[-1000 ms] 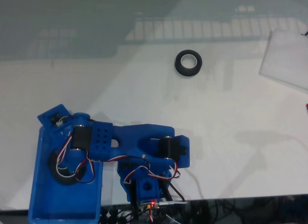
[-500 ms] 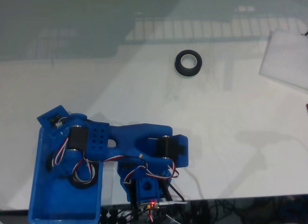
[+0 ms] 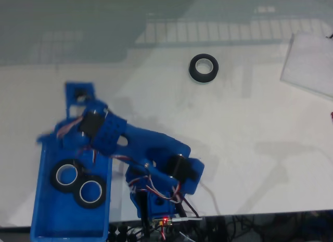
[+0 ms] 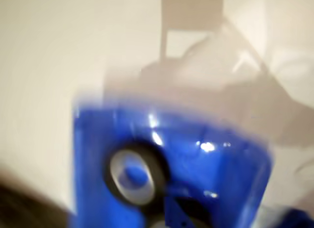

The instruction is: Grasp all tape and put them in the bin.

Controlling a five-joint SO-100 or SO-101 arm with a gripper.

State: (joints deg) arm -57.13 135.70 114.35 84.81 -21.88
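In the fixed view, two black tape rolls with pale cores lie flat side by side in the blue bin (image 3: pixel 70 224) at the lower left, one roll (image 3: pixel 65 175) to the left of the other (image 3: pixel 89 190). A third tape roll (image 3: pixel 203 68) lies on the white table at upper centre. The blue arm reaches from its base up and left, and my gripper (image 3: pixel 79 96) hangs blurred above the bin's far end, holding no tape; its jaws are wide open. The blurred wrist view looks down on the bin (image 4: pixel 221 179) and a tape roll (image 4: pixel 135 174) inside it.
The arm's base with red and white wires (image 3: pixel 158 200) stands at the table's front edge, right of the bin. A pale translucent sheet (image 3: pixel 309 65) lies at the far right. Bare white table spreads between the arm and the third roll.
The gripper has risen out of the bin and swung toward the far end. The roll it carried now lies free beside the other in the bin.
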